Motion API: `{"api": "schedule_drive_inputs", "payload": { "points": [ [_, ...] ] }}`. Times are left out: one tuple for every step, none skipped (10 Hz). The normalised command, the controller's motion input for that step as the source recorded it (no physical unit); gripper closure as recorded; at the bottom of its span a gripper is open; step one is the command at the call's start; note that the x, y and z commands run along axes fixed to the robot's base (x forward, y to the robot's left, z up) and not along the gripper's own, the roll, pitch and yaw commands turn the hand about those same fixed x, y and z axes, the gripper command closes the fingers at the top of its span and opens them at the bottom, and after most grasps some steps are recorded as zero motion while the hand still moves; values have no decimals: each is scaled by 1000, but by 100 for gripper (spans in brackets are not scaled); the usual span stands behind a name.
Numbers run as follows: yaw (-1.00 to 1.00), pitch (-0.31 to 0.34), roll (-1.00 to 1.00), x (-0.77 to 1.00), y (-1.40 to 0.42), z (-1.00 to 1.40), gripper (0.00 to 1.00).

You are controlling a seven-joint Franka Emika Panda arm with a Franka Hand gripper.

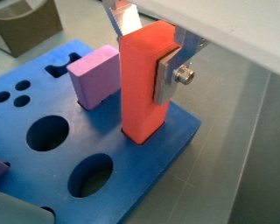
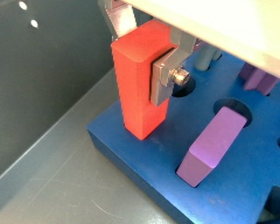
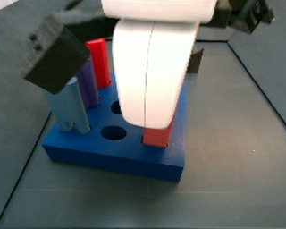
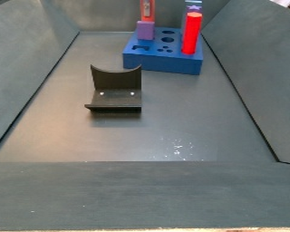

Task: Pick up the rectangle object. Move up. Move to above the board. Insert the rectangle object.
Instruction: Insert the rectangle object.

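The rectangle object (image 1: 143, 87) is a tall red-orange bar, upright between the two silver fingers (image 1: 168, 77) of my gripper (image 1: 149, 66), which is shut on its upper part. It shows the same way in both wrist views (image 2: 136, 83). Its lower end stands at a corner of the bright blue board (image 1: 166, 153), seemingly in a hole there. In a side view only the bar's foot (image 3: 157, 136) shows on the board (image 3: 110, 150), below the white arm body that hides the gripper. In a side view the bar (image 4: 192, 32) stands on the far board (image 4: 172, 62).
A purple block (image 1: 95, 74) stands in a board slot beside the bar, with round holes (image 1: 94, 173) nearby. A red peg (image 3: 97, 58) stands at the board's back. A dark brown U-shaped block (image 4: 113, 91) lies on the grey floor. Sloping grey walls enclose the bin.
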Motion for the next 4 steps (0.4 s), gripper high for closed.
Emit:
{"api": "schedule_drive_inputs", "payload": {
  "points": [
    [-169, 0, -190, 0, 111, -626, 100],
    [-157, 0, -143, 0, 69, -631, 100],
    [0, -33, -114, 69, 69, -26, 100],
    [0, 0, 0, 0, 0, 0, 100]
  ]
}}
